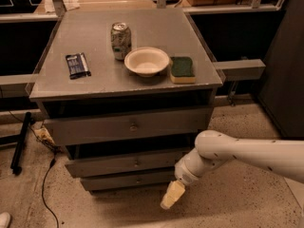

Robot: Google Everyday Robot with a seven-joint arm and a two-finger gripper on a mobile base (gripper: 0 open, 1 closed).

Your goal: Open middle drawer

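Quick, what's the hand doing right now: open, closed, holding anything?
Hand: cannot be told whether open or closed; nothing visible in it. It hangs low, below the middle drawer and right of its knob.

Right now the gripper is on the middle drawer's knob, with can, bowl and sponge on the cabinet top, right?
No. The camera view shows the gripper low by the right end of the bottom drawer, not on the middle drawer knob. The can, bowl and sponge are on top.
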